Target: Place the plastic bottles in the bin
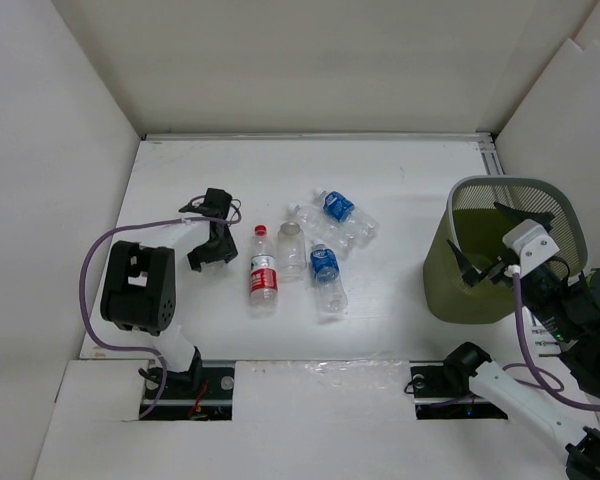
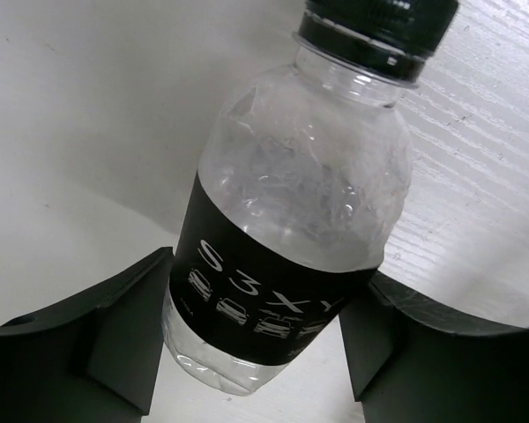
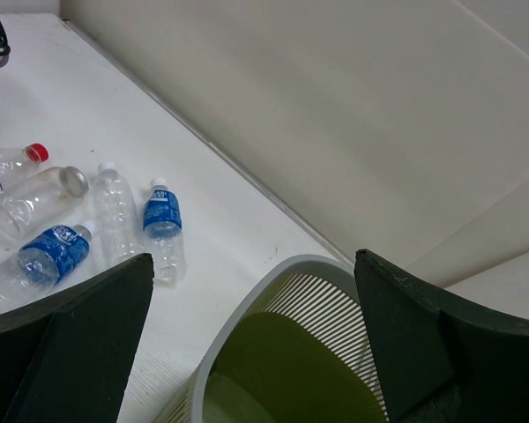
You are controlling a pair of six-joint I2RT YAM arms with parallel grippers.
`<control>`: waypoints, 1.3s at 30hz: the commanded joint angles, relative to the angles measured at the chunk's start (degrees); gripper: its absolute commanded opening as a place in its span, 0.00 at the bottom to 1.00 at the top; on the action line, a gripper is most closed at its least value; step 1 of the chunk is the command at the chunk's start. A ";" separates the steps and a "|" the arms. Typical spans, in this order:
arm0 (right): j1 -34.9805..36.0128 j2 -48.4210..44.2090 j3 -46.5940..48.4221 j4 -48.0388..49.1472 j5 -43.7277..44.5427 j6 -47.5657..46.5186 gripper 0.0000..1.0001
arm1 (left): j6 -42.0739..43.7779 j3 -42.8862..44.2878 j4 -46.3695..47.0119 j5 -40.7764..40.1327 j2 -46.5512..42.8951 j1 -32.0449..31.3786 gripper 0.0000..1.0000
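Note:
A clear bottle with a black label and black cap (image 2: 282,220) lies on the table between my left gripper's fingers (image 2: 115,335). My left gripper (image 2: 269,352) is closed on the bottle and stands low over it (image 1: 212,250); the top view hides this bottle. Several more bottles lie mid-table: a red-capped, red-labelled one (image 1: 264,276), a plain uncapped one (image 1: 291,248), and two blue-labelled ones (image 1: 326,272) (image 1: 338,207). The olive bin (image 1: 480,290) stands at the right. My right gripper (image 1: 485,245) is open and empty above the bin's grey rim (image 3: 247,308).
White walls enclose the table on the left, back and right. A purple cable (image 1: 90,270) loops by the left arm. A clear white-capped bottle (image 3: 115,207) lies among the others. The right arm's base (image 1: 470,365) sits just in front of the bin.

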 commanded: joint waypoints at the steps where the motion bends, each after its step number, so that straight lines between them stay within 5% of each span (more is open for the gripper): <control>1: -0.22 -0.46 -0.18 3.65 -1.00 -0.13 0.99 | 0.15 -0.08 -0.13 0.83 -1.77 -0.14 0.53; 7: -0.22 -0.46 -1.32 4.26 -2.14 -0.13 0.99 | 0.67 0.53 -0.13 1.97 -2.47 -0.14 0.00; 18: -0.22 8.67 -3.17 13.31 -15.23 -0.13 0.99 | 2.34 1.59 6.44 0.38 -29.59 -0.84 0.00; 22: -0.22 13.32 -3.17 22.08 -22.26 0.74 0.99 | 5.67 2.81 12.59 7.84 -36.74 -3.12 0.00; 29: -0.22 25.18 0.86 40.08 -39.47 9.42 0.99 | 12.53 3.61 24.46 34.55 -42.11 -5.05 0.00; 39: -2.51 40.57 9.75 58.39 -51.97 28.32 0.99 | 16.93 2.03 39.85 43.72 -45.28 -14.02 0.00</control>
